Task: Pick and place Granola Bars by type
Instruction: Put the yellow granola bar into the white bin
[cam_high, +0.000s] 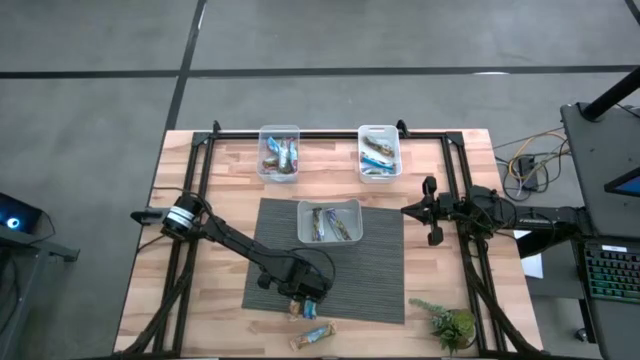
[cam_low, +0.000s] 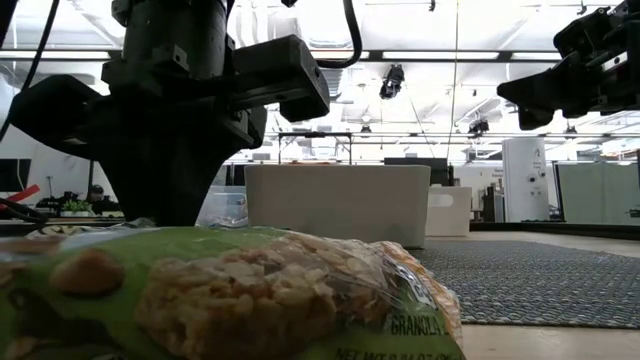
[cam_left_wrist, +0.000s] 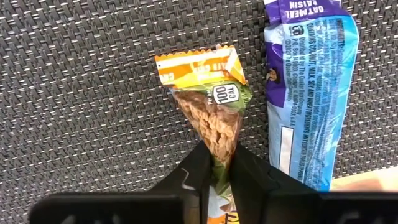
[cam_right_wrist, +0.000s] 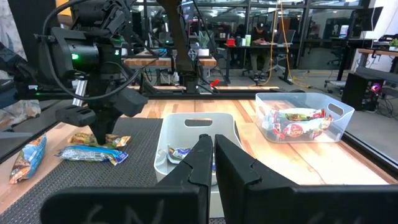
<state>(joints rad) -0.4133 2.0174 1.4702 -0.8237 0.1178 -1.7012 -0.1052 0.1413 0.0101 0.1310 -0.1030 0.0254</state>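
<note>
Standing by the wooden desk (cam_high: 220, 170), I saw the left gripper (cam_left_wrist: 221, 163) low over the near edge of the dark woven mat (cam_high: 385, 260), its fingers (cam_left_wrist: 196, 171) pinched on the middle of a slim granola bar in an orange, green and clear wrapper (cam_left_wrist: 208, 99). That bar lay flat on the mat, not yet lifted. Just beside it lay a second bar in a shiny blue and white wrapper (cam_left_wrist: 311, 93), close alongside though whether touching I could not tell. A third bar in a tan and blue wrapper (cam_high: 320, 335) lay on the bare wood nearer the desk's front edge.

Three rectangular plastic tubs already held bars: one at the far edge of the mat (cam_high: 329, 221) and two at the far edge of the desk, left (cam_high: 279, 152) and right (cam_high: 379, 152). The right gripper (cam_right_wrist: 212, 152) waited above the desk's right side, its fingers closed on nothing.

I judged this to be the grasping step on the orange bar. The next move would call for a straight lift clear of the blue neighbour (a sideways drag might pull it along), then a carry to whichever tub holds the matching type. From where I stood I could not make out which tub that was.
</note>
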